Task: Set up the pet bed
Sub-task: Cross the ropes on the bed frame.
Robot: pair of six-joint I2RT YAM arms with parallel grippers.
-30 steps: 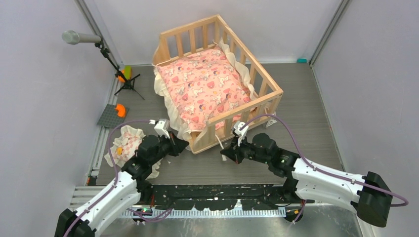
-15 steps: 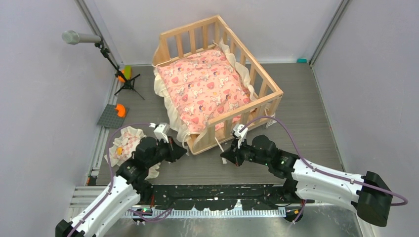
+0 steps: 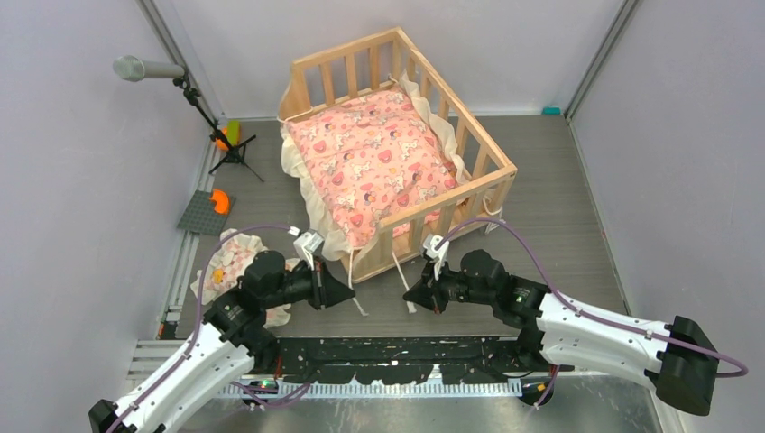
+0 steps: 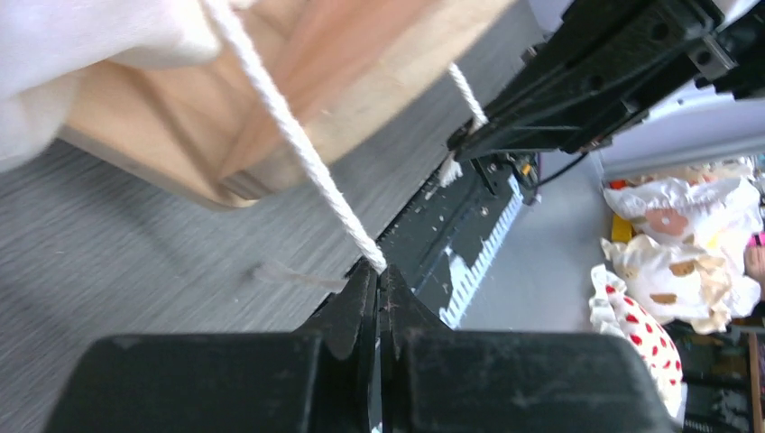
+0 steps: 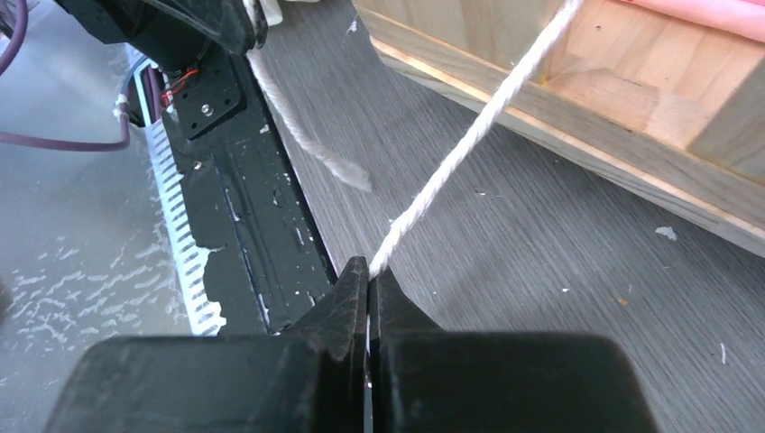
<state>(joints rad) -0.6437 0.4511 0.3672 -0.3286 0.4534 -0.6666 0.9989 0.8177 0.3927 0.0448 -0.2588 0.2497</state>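
The pet bed (image 3: 492,168), a pale wooden slatted frame, stands at the middle back with a pink printed frilled cushion (image 3: 379,162) inside. Two white cords hang from its near corner. My left gripper (image 3: 347,295) is shut on the left cord (image 4: 298,144), which runs taut up to the wooden corner (image 4: 361,99). My right gripper (image 3: 409,298) is shut on the right cord (image 5: 469,144), also taut from the bed's base (image 5: 631,108). The two grippers (image 4: 379,271) (image 5: 370,271) face each other just in front of that corner, a short gap apart.
A small frilled pillow (image 3: 225,266) lies on the floor behind my left arm. A microphone stand (image 3: 149,69), a grey plate (image 3: 198,215) with an orange piece and a black rail (image 3: 397,352) along the near edge are nearby. Walls close in on both sides.
My left gripper has swung right and nearer, drawing its cord out from the bed's corner toward the right gripper. The right gripper has shifted slightly nearer with its cord.
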